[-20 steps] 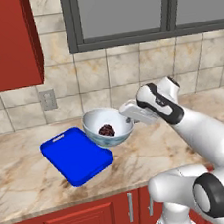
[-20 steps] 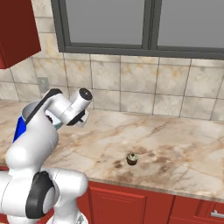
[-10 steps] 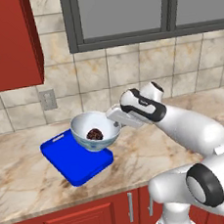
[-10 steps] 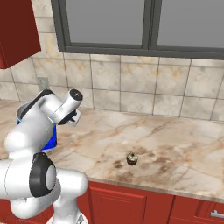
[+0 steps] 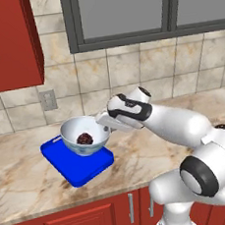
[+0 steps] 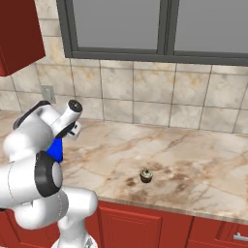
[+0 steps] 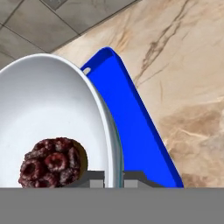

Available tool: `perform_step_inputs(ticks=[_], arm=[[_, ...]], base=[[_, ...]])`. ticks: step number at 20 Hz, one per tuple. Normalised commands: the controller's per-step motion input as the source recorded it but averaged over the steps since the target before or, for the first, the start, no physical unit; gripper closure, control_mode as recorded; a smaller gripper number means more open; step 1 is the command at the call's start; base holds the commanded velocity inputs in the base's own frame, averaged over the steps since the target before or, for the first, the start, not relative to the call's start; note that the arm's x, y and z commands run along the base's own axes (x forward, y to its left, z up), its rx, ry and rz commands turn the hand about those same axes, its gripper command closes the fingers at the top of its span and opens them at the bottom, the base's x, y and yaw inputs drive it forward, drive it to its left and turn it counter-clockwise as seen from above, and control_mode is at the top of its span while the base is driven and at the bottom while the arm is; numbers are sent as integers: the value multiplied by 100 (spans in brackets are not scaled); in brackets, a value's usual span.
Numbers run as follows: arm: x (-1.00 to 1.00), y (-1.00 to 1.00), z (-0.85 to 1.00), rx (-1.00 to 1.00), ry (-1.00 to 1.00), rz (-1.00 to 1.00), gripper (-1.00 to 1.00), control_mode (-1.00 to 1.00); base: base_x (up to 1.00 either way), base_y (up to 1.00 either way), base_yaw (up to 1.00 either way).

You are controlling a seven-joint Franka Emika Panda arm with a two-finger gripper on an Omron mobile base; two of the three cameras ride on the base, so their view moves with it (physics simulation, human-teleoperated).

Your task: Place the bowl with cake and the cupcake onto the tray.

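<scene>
Gripper (image 5: 105, 121) clamped on right rim of bowl (image 5: 85, 136), one fingertip inside wall, other outside, as hand view shows (image 7: 114, 177). Bowl (image 7: 48, 118) held over tray (image 5: 78, 159); whether it touches tray floor cannot be told. Cake (image 5: 84, 138) sits in bowl bottom, dark lumpy piece (image 7: 50, 162). Tray (image 7: 131, 122) lies on counter (image 5: 153, 149), below wall outlet (image 5: 48, 99). Cupcake (image 6: 146, 176) stands alone on counter (image 6: 193, 160), well apart from tray, near front edge.

Both base views look forward and down over the desk (image 5: 23, 184), sharing the tray (image 5: 86, 171). The hand view sits close above the bowl (image 7: 39, 113), tray at 3 o'clock.
</scene>
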Motion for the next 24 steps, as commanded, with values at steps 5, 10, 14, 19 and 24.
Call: perform_step_inputs(ticks=[5, 10, 14, 19, 24], arm=[[26, 26, -28, 0, 4, 0, 100, -100], [20, 27, -21, -1, 1, 0, 100, -100], [23, 23, -21, 0, 1, 0, 100, -100], [21, 13, -18, -2, 0, 0, 100, -100], [23, 4, -9, -4, 0, -3, 100, -100]], base=[[0, 0, 0], [0, 0, 0], [0, 0, 0], [0, 0, 0], [0, 0, 0]])
